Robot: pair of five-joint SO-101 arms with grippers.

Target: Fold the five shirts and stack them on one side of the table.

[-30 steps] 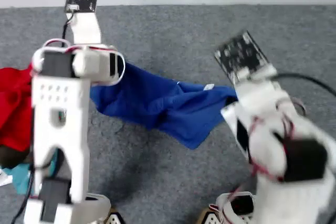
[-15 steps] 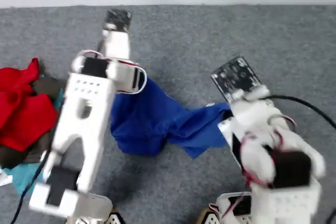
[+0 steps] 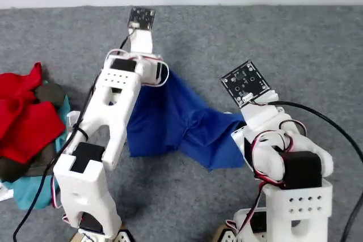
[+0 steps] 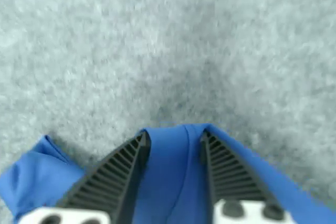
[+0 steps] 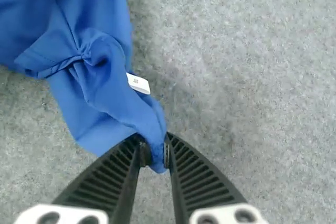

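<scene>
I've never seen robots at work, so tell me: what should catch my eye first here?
The bright blue shirt, crumpled in the middle of the grey table, lies between two white arms. The left claw is still partly open at its far edge, and the right claw pinches a corner on the other side. At the table's left edge a red shirt lies heaped over a teal garment.

A crumpled blue fabric shirt [image 3: 170,120] sprawls at centre; a red fabric shirt [image 3: 25,120], dark brown garment [image 3: 52,91] and teal fabric shirt [image 3: 28,194] lie heaped at nine o'clock.
</scene>
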